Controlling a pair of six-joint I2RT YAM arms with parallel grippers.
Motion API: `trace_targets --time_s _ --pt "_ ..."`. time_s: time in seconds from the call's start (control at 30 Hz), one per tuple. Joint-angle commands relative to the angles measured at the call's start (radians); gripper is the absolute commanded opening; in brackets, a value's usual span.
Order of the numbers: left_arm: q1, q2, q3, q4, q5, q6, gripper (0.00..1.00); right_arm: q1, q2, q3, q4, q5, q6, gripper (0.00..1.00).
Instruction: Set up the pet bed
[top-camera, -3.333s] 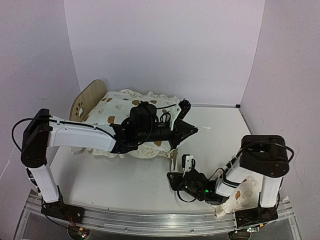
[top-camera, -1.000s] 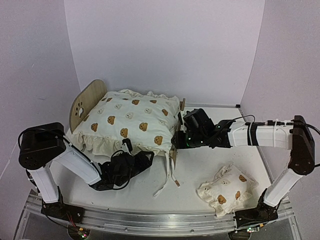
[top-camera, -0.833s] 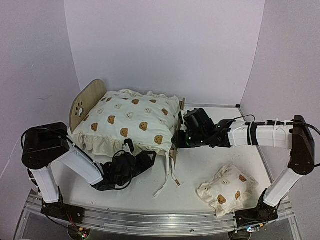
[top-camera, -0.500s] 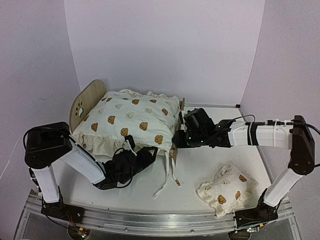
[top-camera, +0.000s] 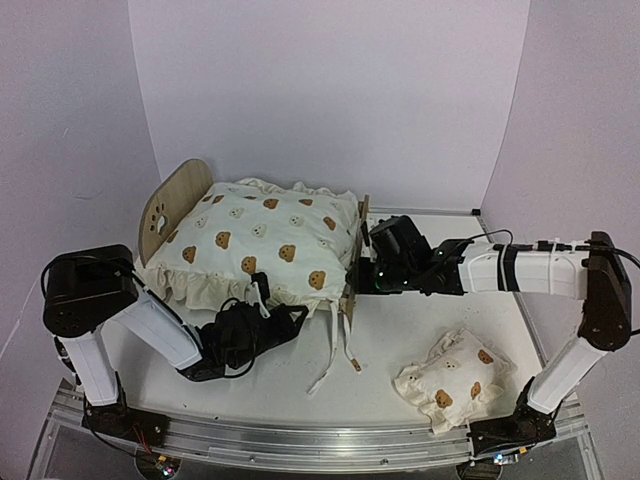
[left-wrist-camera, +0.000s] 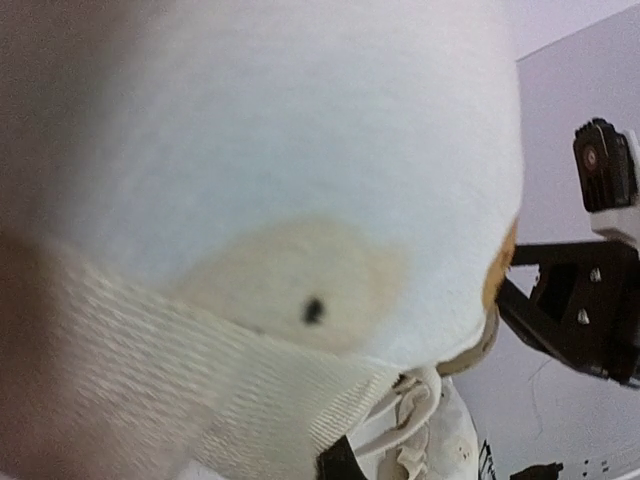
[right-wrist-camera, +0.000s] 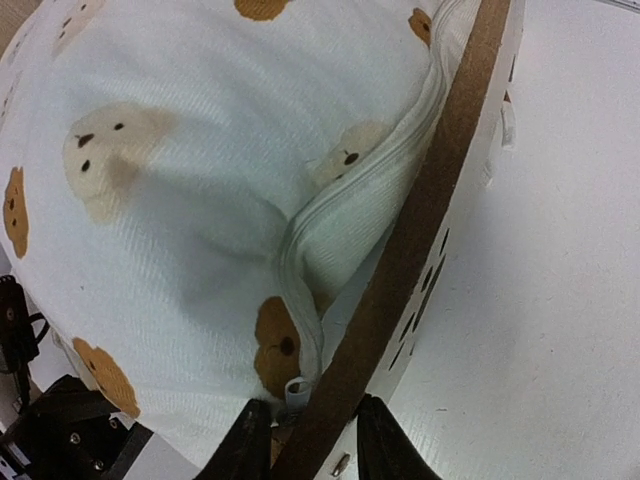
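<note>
Top external shows the bed (top-camera: 176, 203) at the table's (top-camera: 420, 325) left rear, with its headboard close to the left wall and its back edge close to the rear wall. I have bare table to the right of the footboard (top-camera: 351, 262) and along the near middle. The pillow (top-camera: 450, 382) lies near the right front corner, well apart from the bed. The cushion (top-camera: 250, 240) covers the bed; its near edge overhangs and its ties (top-camera: 335, 350) trail on the table.

My right arm reaches low across from the right. The right gripper (right-wrist-camera: 312, 440) straddles the footboard's edge, one finger on each face, closing on it. My left arm is folded low, with the left gripper (top-camera: 290, 320) clenched at the cushion's near edge. I cannot tell whether it pinches fabric, because cushion fills the left wrist view.
</note>
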Motion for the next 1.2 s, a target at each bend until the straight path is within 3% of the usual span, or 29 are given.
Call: trace_targets --time_s 0.0,0.2,0.4,0.63,0.73,0.93,1.17 --pt "-0.026 -0.137 -0.025 -0.113 0.09 0.144 0.0 0.005 -0.004 0.01 0.049 0.03 0.023 0.23" --pt "-0.033 -0.289 -0.013 -0.367 0.107 0.299 0.0 0.006 -0.003 0.006 0.049 0.103 0.018 0.0" --pt "-0.033 -0.405 0.007 -0.6 0.149 0.374 0.0 0.006 0.01 0.007 0.048 0.141 0.009 0.0" --pt "-0.031 -0.307 0.099 -0.733 0.218 0.439 0.0 0.005 0.042 0.04 0.024 0.168 -0.033 0.0" --pt "-0.031 -0.23 0.172 -0.85 0.13 0.451 0.0 0.005 0.047 0.048 0.012 0.171 -0.04 0.0" --pt "-0.047 -0.084 0.378 -1.192 -0.223 0.492 0.0 0.005 0.062 0.06 0.001 0.174 -0.047 0.0" --pt "-0.058 -0.17 0.325 -1.287 -0.261 0.517 0.0 0.006 0.076 0.069 -0.011 0.192 -0.062 0.0"
